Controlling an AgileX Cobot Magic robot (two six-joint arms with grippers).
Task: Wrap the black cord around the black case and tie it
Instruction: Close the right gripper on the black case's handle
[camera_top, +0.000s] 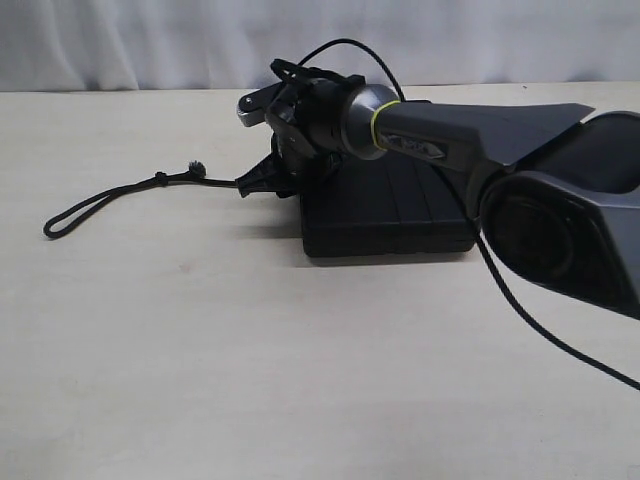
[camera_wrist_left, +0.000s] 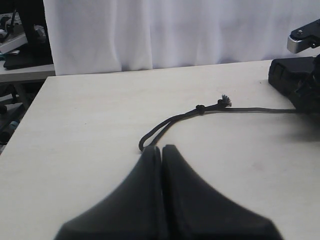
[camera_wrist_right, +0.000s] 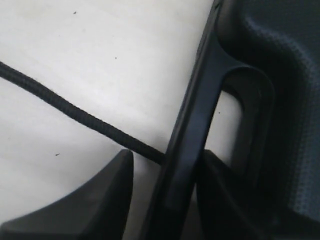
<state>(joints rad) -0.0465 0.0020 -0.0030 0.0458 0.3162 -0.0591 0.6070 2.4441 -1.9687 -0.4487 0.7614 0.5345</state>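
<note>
The black case (camera_top: 390, 215) lies flat at the table's middle, its handle edge facing left. The black cord (camera_top: 100, 200) stretches left from that edge, with its knot, frayed tuft (camera_top: 195, 168) and a loop lying on the table. My right gripper (camera_top: 250, 183) reaches across to the handle edge. In the right wrist view the right gripper (camera_wrist_right: 167, 155) is open, its jaws standing either side of the case's handle bar (camera_wrist_right: 200, 100), with a gap on one side. The cord (camera_wrist_right: 75, 112) runs under that bar. My left gripper (camera_wrist_left: 161, 150) is shut and empty, held high above the table.
The right arm (camera_top: 520, 150) lies over the case and hides much of its lid. A thin black cable (camera_top: 560, 345) trails from the right arm's wrist past the case towards the table's right edge. A white curtain (camera_wrist_left: 175, 30) hangs behind the table's far edge.
</note>
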